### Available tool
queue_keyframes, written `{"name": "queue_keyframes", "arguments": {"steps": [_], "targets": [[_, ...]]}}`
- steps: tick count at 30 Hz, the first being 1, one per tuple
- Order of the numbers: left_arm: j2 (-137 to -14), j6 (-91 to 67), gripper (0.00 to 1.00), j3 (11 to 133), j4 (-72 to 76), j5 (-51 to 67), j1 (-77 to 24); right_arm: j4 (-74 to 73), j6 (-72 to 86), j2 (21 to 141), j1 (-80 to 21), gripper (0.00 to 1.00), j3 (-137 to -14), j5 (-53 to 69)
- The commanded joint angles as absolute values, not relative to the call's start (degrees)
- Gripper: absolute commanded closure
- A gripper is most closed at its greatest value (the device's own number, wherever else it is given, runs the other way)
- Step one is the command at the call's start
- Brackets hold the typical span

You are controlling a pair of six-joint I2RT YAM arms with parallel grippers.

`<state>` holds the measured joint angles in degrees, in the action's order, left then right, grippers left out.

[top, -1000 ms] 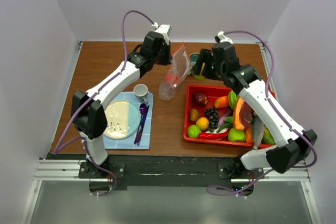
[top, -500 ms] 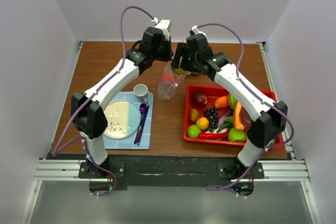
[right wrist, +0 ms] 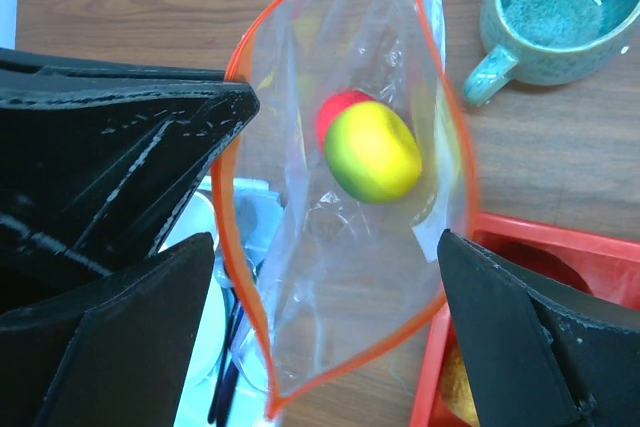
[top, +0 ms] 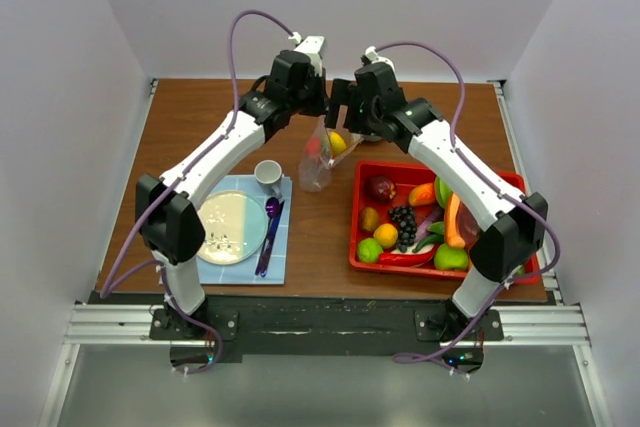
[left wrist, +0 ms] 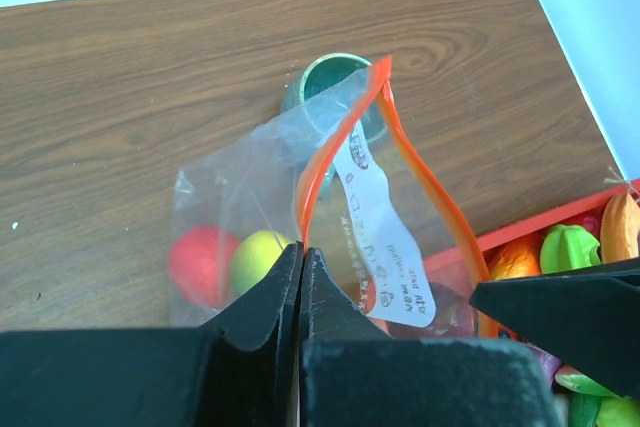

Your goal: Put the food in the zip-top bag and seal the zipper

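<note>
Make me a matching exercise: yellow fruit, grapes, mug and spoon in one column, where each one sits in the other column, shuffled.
1 yellow fruit
2 grapes
3 mug
4 spoon

A in the tray
B in the bag
C on the blue mat
D on the bare table

Pairs: 1-B, 2-A, 3-D, 4-C
</note>
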<state>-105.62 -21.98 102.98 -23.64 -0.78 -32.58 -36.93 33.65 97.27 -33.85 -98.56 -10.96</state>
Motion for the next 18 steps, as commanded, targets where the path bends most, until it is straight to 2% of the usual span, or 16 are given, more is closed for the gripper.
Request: {"name": "queue_keyframes", "arguments": {"steps": [1, 7, 11, 18], "targets": [[-106.2, -22.5, 1.00, 105.6, -22.1, -0.3, -32.2, -38.6, 32.2, 93.0, -33.8, 0.02, -100.7, -13.8], [-106.6, -22.8, 1.00, 105.5, -22.7, -1.2, -31.7, -40.3, 31.2, 85.2, -33.7, 0.06, -94.2, -20.6], [-106.7, -23.1, 1.00, 105.3, -22.7, -1.1, -30.9, -37.1, 30.7, 77.5, -33.4, 0.07, -81.3, -23.0], [-106.2, -23.6, 1.00, 105.5, -22.1, -0.4, -30.7, -22.5, 27.8, 73.7, -31.0, 0.08, -62.2, -15.8]]}}
